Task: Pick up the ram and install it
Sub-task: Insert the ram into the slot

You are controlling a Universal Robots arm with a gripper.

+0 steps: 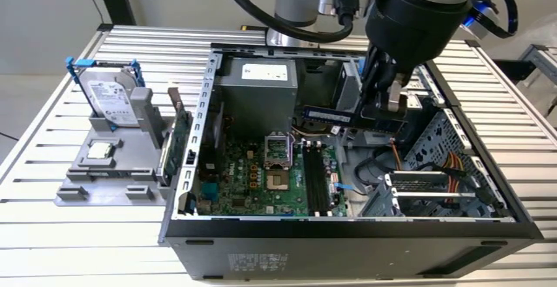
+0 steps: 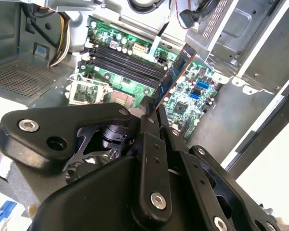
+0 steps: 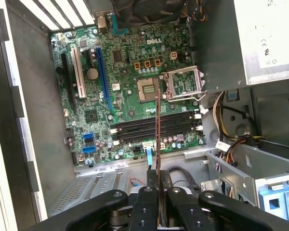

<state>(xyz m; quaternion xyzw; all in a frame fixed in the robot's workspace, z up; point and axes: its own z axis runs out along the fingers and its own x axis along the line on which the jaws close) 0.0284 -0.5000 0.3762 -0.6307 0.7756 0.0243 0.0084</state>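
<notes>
Now carrying ram (image 1: 335,116), clenched in jaws, above black slots (image 3: 135,129); seems crosswise, so needs careful turning and lining up.

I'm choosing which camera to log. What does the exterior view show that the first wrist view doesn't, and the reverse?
Exterior view's extras: the silver hard drive in its blue frame and the green card, standing outside the case on the exterior view's left. First wrist view's extras: the white expansion slot, and the ram edge-on, crossing the black memory slots. Shared: the fingers shut on the ram, the motherboard, the CPU socket.
</notes>
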